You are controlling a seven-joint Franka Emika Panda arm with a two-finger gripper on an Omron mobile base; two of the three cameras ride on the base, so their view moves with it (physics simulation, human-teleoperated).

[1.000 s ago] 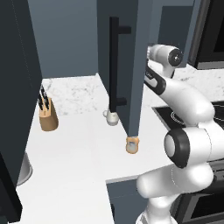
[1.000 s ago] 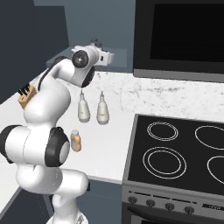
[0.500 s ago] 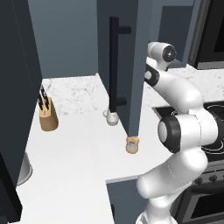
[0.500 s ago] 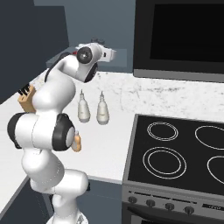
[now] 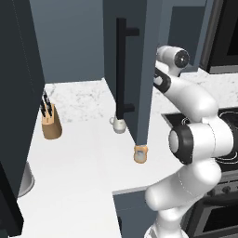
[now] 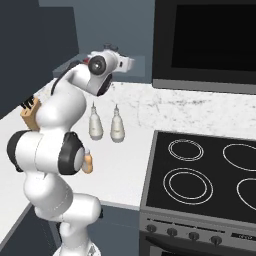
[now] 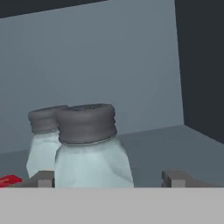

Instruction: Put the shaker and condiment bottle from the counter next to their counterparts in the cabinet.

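In the hand view the shaker (image 7: 92, 153), a pale blue-grey jar with a dark grey cap, stands on the cabinet shelf (image 7: 175, 146) between my fingertips (image 7: 43, 178). Its counterpart (image 7: 43, 142) stands just behind it to the left. My gripper (image 7: 110, 178) is open, with a clear gap on the shaker's right. From the right base view the gripper (image 6: 128, 63) reaches into the cabinet. The cabinet door (image 5: 139, 69) hangs open with its black bar handle (image 5: 122, 69). The orange condiment bottle (image 5: 141, 154) sits on the counter (image 5: 83, 158) below the door, half hidden behind my arm (image 6: 88, 163).
A wooden knife block (image 5: 51, 122) stands at the counter's back left. A small white cup-like thing (image 5: 118, 124) sits behind the door. Two white bottles (image 6: 95, 125) (image 6: 117, 127) stand beside the stove (image 6: 200, 175). A black oven front (image 6: 210, 40) hangs above. Something red (image 7: 8, 180) lies on the shelf.
My elbow and lower arm have swung a little toward the cabinet while the hand stayed at the shelf. The things on the counter have not moved.
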